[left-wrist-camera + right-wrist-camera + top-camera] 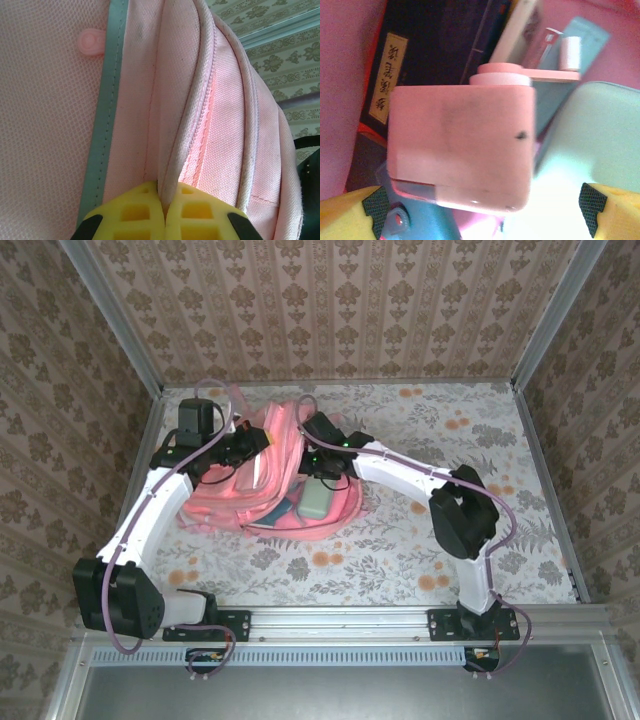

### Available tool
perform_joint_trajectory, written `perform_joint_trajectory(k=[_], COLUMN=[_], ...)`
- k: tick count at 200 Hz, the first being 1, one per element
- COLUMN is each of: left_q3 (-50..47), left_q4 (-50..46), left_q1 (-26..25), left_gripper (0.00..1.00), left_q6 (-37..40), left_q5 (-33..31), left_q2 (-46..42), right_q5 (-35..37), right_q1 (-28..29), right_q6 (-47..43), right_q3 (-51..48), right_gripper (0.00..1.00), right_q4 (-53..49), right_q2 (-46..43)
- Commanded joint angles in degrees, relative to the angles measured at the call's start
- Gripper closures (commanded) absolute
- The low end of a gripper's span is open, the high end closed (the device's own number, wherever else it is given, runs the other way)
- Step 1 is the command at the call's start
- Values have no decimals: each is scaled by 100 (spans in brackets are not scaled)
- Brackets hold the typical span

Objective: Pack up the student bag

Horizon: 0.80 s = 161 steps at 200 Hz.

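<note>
The student bag (265, 485), a soft pink backpack, lies on the table with its top opening facing the arms. My left gripper (252, 446) is at its upper left and shut on the bag's pale piped rim (172, 170). Its yellow fingers (135, 212) pinch the rim by the zip. My right gripper (326, 466) hovers over the opening. It (484, 210) stands open, its pads clear on both sides of a pink box-shaped thing (460, 145) lying among the bag's contents.
Inside the bag sit a dark book with a yellow label (420, 55), a pale mint case (600, 145) (315, 498) and a blue item (283, 508). Patterned walls enclose the table on three sides. Floral tabletop (450, 440) spreads to the right of the bag.
</note>
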Motion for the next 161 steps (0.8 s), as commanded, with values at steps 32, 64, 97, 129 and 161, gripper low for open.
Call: perform_joint_trajectory(k=[32, 64, 97, 129, 161], left_q3=[0, 84, 25, -466, -1278], left_q4=[234, -20, -440, -813, -1295], left_q1=[-223, -406, -322, -1, 492], left_gripper=[96, 64, 33, 30, 31], left_q6=[381, 605, 756, 647, 337], left_q5=[-203, -391, -715, -1117, -1540], left_q2=[62, 315, 115, -505, -1359], right_q5=[539, 707, 728, 783, 1013], right_q1=[-428, -572, -564, -421, -116], right_q6=[-23, 25, 210, 266, 127], right_q3=[-1264, -2037, -2638, -3091, -3150], right_gripper=[0, 0, 1, 0, 0], right_q4=[-56, -90, -13, 184, 131], right_q2=[-1451, -2095, -2520, -2812, -2929])
